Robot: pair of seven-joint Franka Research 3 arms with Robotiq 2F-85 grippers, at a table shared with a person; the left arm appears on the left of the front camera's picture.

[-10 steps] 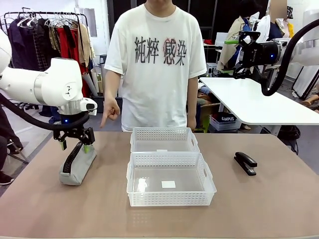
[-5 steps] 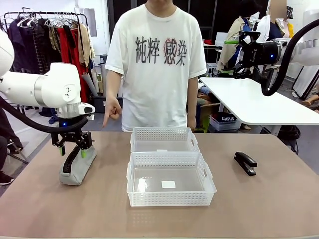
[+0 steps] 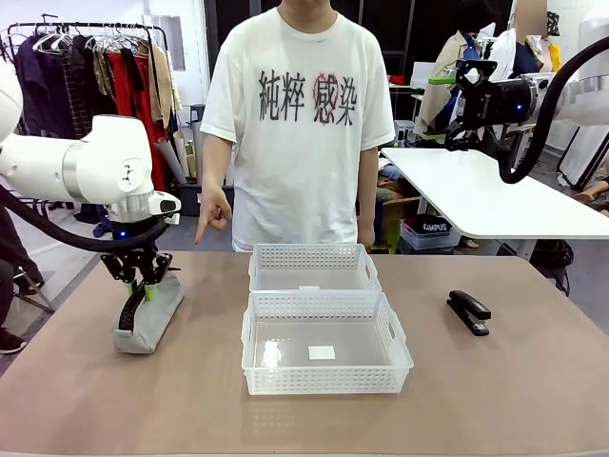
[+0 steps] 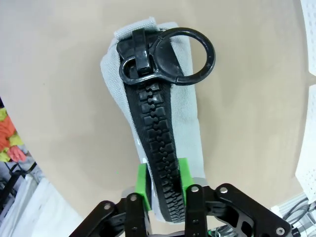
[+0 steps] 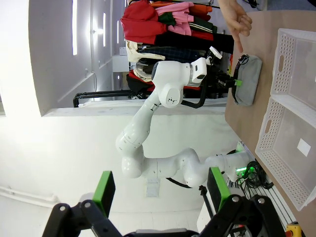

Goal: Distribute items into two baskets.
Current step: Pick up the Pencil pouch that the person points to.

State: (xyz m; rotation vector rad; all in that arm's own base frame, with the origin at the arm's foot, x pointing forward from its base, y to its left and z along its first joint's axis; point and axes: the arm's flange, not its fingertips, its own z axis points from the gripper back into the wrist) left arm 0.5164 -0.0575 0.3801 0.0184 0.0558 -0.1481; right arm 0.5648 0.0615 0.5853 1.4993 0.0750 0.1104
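Observation:
The grey pencil pouch (image 3: pixel 150 319) lies on the table's left side, its black zipper facing up. My left gripper (image 3: pixel 147 286) reaches down onto the pouch's far end. In the left wrist view the green pads (image 4: pixel 142 183) squeeze the zipper ridge of the pouch (image 4: pixel 190 118) from both sides. The black stapler (image 3: pixel 469 311) lies at the right. Two white baskets stand in the middle, the larger (image 3: pixel 324 381) near me and the smaller (image 3: pixel 314 255) behind it. My right gripper (image 3: pixel 461 95) hangs high at the right, its jaws wide apart (image 5: pixel 160 190).
A person in a white T-shirt stands at the far edge, one hand (image 3: pixel 211 217) pointing down toward the pouch side. A black ring pull (image 4: pixel 185 54) sits at the zipper's end. A white table (image 3: pixel 495 205) stands behind at the right.
My left gripper's fingers have come together from wide apart onto the pouch's zipper ridge, dropping slightly. The right arm, the stapler and the baskets have not moved.

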